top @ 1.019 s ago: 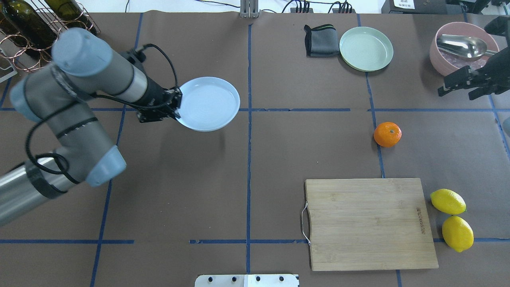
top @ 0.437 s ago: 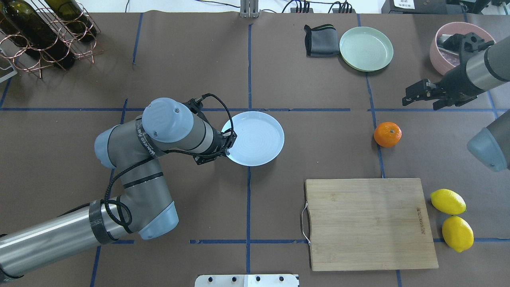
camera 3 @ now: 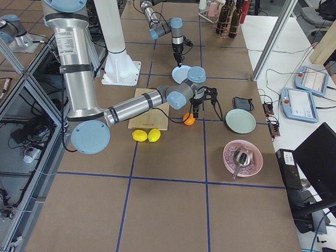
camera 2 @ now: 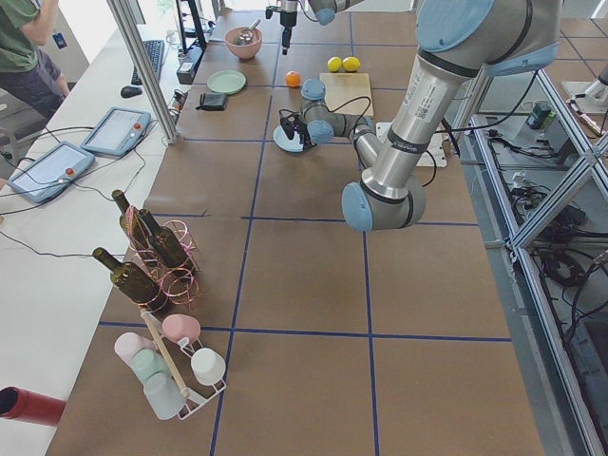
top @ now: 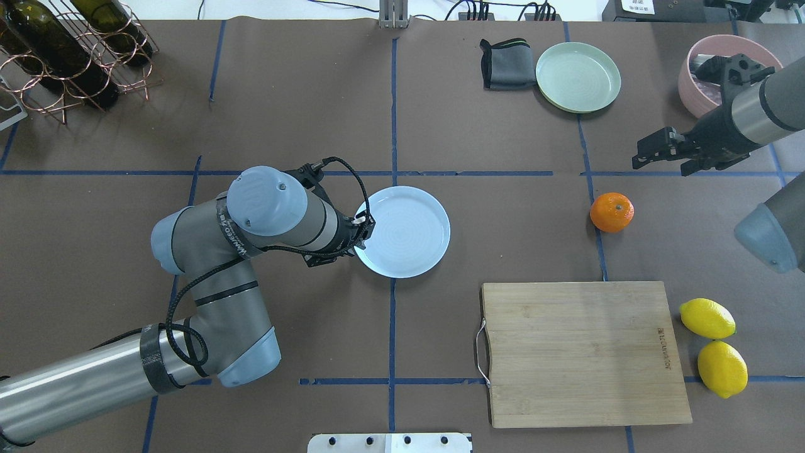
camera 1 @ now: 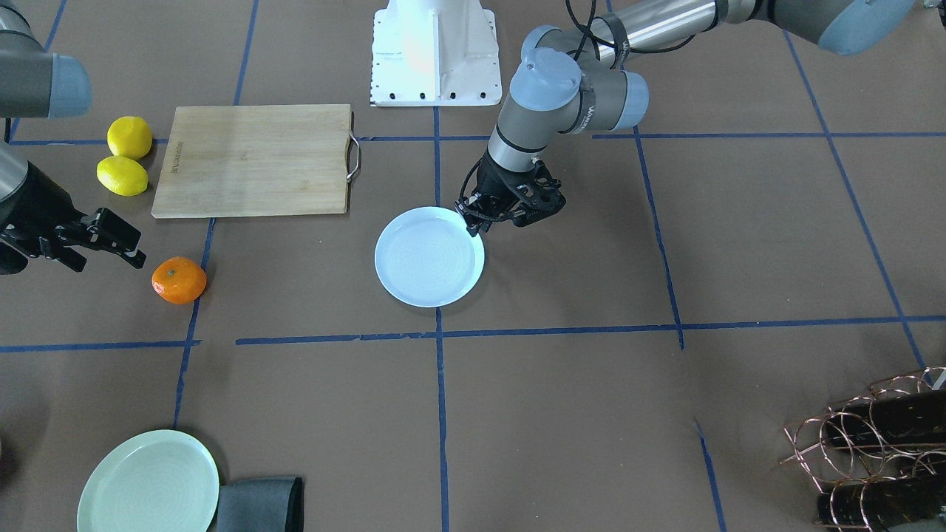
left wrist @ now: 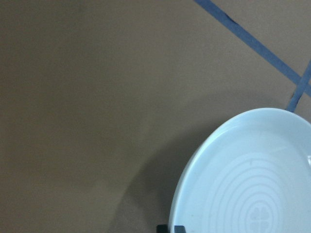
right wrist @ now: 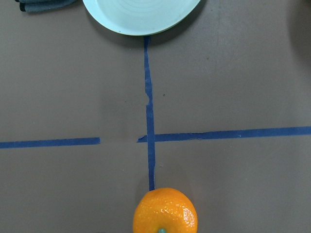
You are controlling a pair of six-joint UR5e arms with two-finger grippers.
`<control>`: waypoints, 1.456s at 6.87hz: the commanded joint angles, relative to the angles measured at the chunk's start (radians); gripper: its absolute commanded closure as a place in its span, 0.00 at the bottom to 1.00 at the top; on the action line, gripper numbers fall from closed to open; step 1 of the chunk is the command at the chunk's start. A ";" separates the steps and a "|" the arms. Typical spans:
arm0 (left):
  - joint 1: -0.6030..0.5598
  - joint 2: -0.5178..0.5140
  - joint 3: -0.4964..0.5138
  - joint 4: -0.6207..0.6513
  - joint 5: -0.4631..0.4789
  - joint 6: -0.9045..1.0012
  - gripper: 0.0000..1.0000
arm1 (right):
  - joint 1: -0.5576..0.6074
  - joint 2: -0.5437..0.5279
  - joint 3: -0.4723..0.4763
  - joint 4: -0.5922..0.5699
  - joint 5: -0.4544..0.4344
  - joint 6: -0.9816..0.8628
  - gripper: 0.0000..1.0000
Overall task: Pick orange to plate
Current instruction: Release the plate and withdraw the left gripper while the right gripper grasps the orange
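The orange (top: 611,212) sits on the brown table at the right, on a blue tape line, also visible in the front view (camera 1: 179,280) and low in the right wrist view (right wrist: 165,212). The white plate (top: 409,233) is near the table's middle, level and close to the surface. My left gripper (top: 361,234) is opening at its left rim, seen also from the front (camera 1: 473,220). The plate (left wrist: 248,179) fills the lower right of the left wrist view. My right gripper (top: 648,154) hovers open, beyond and to the right of the orange, with nothing between its fingers.
A wooden cutting board (top: 582,352) lies near the front right, with two lemons (top: 707,318) beside it. At the back right are a mint-green plate (top: 578,77), a folded grey cloth (top: 506,64) and a pink bowl (top: 692,94). A bottle rack (top: 63,50) stands at the back left.
My left arm has carried the plate rightward and nearer the robot, to the table's middle. My right arm has swung in from the right edge toward the orange, which has stayed put.
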 commanded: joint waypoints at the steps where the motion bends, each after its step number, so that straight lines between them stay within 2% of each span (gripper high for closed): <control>1: -0.044 0.031 -0.069 0.020 -0.005 0.081 0.00 | -0.066 0.002 0.001 0.002 -0.065 0.039 0.00; 3: -0.112 0.033 -0.162 0.149 -0.027 0.221 0.00 | -0.169 0.009 -0.006 0.000 -0.178 0.050 0.00; 5: -0.148 0.054 -0.189 0.178 -0.029 0.261 0.00 | -0.230 0.009 -0.044 0.000 -0.255 0.040 0.00; 8: -0.157 0.068 -0.195 0.178 -0.028 0.261 0.00 | -0.232 0.011 -0.072 -0.002 -0.261 0.028 0.00; 10: -0.159 0.081 -0.201 0.178 -0.028 0.261 0.00 | -0.234 0.058 -0.136 -0.002 -0.260 0.028 0.00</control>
